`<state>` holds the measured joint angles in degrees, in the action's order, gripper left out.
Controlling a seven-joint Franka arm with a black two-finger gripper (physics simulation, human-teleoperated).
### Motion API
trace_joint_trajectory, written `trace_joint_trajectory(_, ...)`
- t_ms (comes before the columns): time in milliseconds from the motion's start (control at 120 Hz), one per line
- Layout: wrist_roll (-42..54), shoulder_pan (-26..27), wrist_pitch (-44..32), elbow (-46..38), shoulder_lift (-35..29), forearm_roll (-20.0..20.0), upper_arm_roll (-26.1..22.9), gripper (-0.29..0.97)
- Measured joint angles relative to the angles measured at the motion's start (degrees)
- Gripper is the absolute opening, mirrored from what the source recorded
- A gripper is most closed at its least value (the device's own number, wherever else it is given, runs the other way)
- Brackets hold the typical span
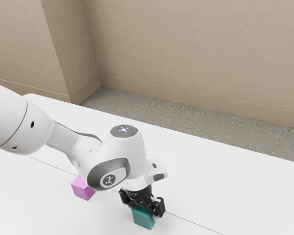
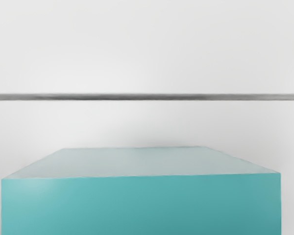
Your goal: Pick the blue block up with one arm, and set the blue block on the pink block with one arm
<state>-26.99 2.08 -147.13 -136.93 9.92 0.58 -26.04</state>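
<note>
So the gripper (image 1: pixel 143 208) is down low over the blue block (image 1: pixel 146 221), which honestly renders more teal than blue. The hand points straight down at it, and that makes sense: a top-down approach lets the black jaws straddle the cube on two opposite faces. From the exterior view I can't tell whether the jaws are pinching the block or just spread around its top, because the hand's body covers the contact spots. In the wrist view the blue block (image 2: pixel 142 196) sits square and centred right under the hand, so the alignment looks good for a clean grab.

The block looks like it's sitting on the white table (image 1: pixel 225 176), right by the dark seam line (image 2: pixel 147 97) that runs across the surface. I'd say it isn't lifted yet, though that's a judgement call.

The pink block (image 1: pixel 82 188) sits on the table toward the exterior view's left of the blue one, partly tucked behind the arm's forearm and clearly apart from the gripper. It's close enough that the carry should be short, but the arm has to lift high enough to clear the pink cube's top before lowering.

My read: this is the grasp step, with the stacking part not started. The main risk is an off-centre placement on the pink block, since both cubes look about the same size and there's little margin.
</note>
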Motion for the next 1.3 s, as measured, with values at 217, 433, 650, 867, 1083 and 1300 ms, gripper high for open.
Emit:
trace_joint_trajectory(217,0.3,0.0,0.0,0.4,0.3,-0.1,0.7,0.53)
trace_joint_trajectory(433,0.6,0.0,0.1,0.6,0.2,-0.1,1.2,0.46)
trace_joint_trajectory(650,0.6,0.0,0.5,0.4,-1.5,-0.4,1.2,0.36)
trace_joint_trajectory(867,1.2,3.0,7.6,-0.7,-14.5,-3.0,13.1,0.37)
trace_joint_trajectory(1083,7.0,-1.3,14.6,-0.7,-15.7,-4.3,25.7,0.39)
trace_joint_trajectory(1300,13.7,-0.4,20.3,-0.2,-15.5,-4.4,27.3,0.38)
